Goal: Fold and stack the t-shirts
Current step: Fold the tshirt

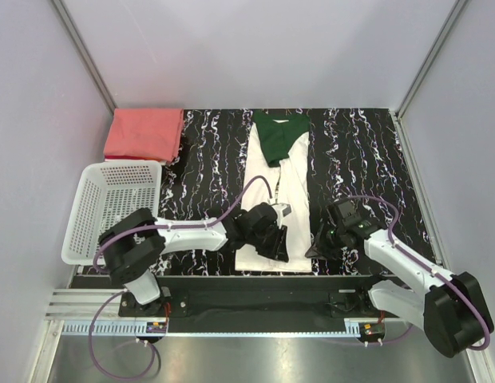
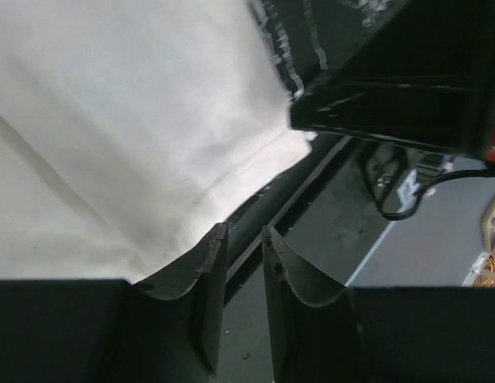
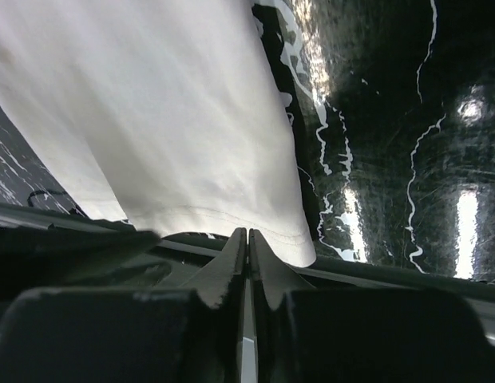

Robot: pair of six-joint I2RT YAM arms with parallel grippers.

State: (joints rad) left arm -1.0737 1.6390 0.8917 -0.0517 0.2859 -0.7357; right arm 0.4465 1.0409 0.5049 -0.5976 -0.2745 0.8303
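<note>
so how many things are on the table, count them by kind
t-shirts: 2, the cream-white t-shirt and the salmon-red t-shirt
mesh basket: 1
total: 3

Left arm (image 1: 192,233): base at near left corner, forearm low, stretched rightward toward middle of counter (image 1: 207,171). Left gripper (image 2: 243,239): tips aimed at near edge, fingers (image 2: 211,263) parted by narrow gap, nothing between them. Right arm (image 1: 403,262): base at near right corner, elbow bent, forearm angled left and forward. Right gripper (image 3: 247,239): low, fingers pressed together, only hairline slit visible. Two grippers near each other, not touching.
</note>
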